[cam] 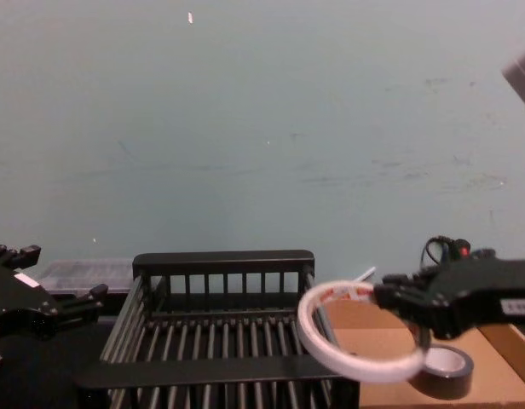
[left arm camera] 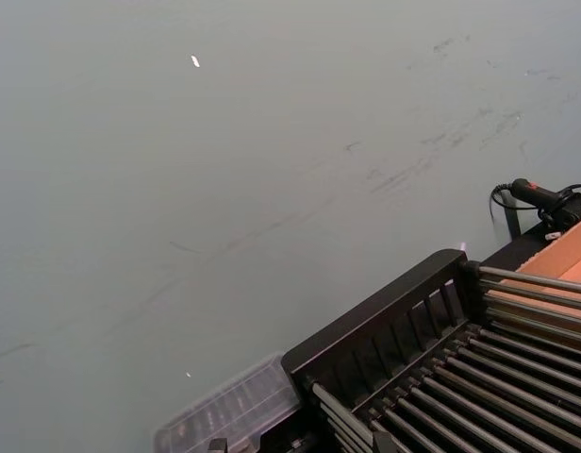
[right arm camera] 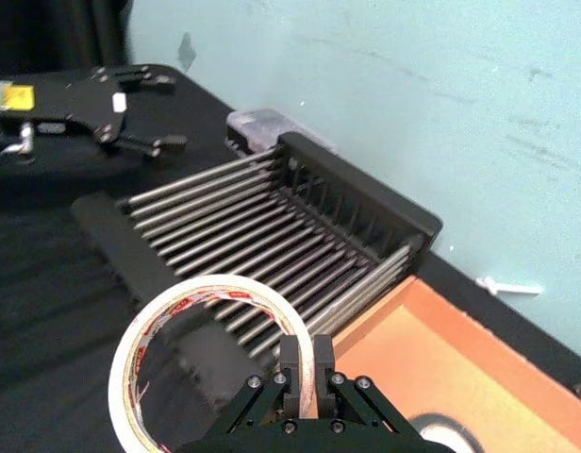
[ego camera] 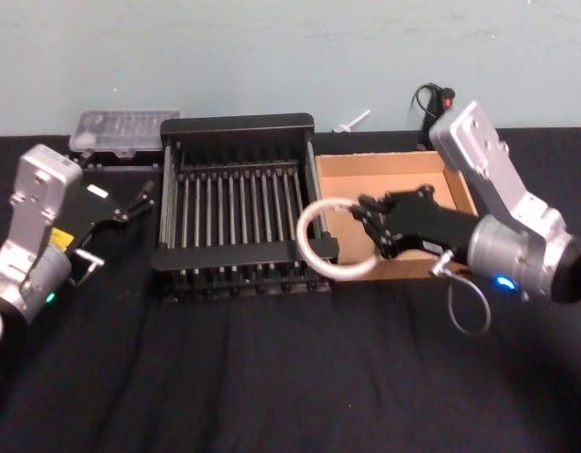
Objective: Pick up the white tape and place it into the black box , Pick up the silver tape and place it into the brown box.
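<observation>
My right gripper (ego camera: 358, 212) is shut on the white tape (ego camera: 314, 257), a thin white ring with red print (right arm camera: 130, 377). It holds the ring tilted in the air over the right rim of the black box (ego camera: 236, 123), where that slatted crate meets the brown box (ego camera: 385, 175). The silver tape (cam: 446, 362) lies flat inside the brown box (cam: 373, 341), under my right gripper (cam: 386, 298). In the right wrist view a bit of the silver tape (right arm camera: 441, 436) shows on the cardboard floor. My left gripper (ego camera: 140, 200) stands open left of the crate, holding nothing.
A clear plastic case (ego camera: 121, 127) sits behind the crate's left corner. A black cable with a red part (ego camera: 432, 99) and a small white object (ego camera: 352, 121) lie by the wall behind the boxes. Black cloth covers the table in front.
</observation>
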You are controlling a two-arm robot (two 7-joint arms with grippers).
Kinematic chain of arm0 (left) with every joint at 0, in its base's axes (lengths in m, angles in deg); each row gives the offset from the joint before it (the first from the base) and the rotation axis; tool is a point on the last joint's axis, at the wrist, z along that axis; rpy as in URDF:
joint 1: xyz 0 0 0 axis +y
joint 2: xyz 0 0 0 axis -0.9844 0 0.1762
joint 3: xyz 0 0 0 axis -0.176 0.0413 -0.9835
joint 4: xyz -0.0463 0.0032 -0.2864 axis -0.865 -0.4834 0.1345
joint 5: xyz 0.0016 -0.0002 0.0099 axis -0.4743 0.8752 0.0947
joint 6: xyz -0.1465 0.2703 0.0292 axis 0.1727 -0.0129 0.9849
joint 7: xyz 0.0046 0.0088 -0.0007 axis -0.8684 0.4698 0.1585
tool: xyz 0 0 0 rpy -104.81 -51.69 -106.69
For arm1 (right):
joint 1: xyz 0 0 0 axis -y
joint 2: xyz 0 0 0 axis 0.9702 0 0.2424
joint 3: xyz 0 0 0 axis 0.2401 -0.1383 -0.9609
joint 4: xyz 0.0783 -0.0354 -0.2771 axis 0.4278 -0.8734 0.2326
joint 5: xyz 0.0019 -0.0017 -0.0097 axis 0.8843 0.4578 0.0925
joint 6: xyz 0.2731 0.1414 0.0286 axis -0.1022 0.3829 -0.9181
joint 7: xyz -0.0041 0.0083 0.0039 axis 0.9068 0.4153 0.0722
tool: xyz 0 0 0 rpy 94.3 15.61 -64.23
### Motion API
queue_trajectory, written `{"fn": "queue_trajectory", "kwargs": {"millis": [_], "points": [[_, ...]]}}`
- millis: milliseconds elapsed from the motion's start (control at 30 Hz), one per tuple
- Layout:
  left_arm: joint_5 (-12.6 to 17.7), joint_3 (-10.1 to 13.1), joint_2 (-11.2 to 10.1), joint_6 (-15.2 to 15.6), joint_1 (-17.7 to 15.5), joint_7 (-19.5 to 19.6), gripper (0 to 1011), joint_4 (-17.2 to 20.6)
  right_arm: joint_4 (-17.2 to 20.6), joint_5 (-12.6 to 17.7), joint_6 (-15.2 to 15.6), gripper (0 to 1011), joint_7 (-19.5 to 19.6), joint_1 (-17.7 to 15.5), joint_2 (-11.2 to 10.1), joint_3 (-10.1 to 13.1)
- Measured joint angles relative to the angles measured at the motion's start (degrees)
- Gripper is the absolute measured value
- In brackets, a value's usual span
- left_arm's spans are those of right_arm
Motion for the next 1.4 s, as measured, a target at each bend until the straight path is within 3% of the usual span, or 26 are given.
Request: {"fn": "queue_trajectory", "kwargs": {"millis": [333,533,600,900,967,1200,1400], "points": [[0.0,0.0,0.0,0.0,0.0,0.0,1001,0.0,-5.6,-1.2,1.2,96,1.6,6.5,5.7,-1.2],[0.0,0.0,0.0,0.0,0.0,0.0,1001,0.0,-12.1,-3.5,0.2,96,2.6,11.3,10.3,-3.0],[0.0,0.0,0.0,0.0,0.0,0.0,1001,0.0,-12.8,-3.7,0.1,96,2.7,11.7,10.7,-3.2],[0.0,0.0,0.0,0.0,0.0,0.0,1001,0.0,-24.0,-6.3,-2.5,96,3.2,17.6,17.4,-5.0],[0.0,0.0,0.0,0.0,0.0,0.0,1001,0.0,-28.1,-7.2,-3.4,96,3.4,19.3,19.6,-5.4],[0.0,0.0,0.0,0.0,0.0,0.0,1001,0.0,-36.3,-8.9,-4.9,96,3.8,22.0,23.3,-6.0],[0.0,0.0,0.0,0.0,0.0,0.0,1001,0.0,-40.2,-10.1,-5.3,96,3.9,23.0,24.8,-6.1]]}}
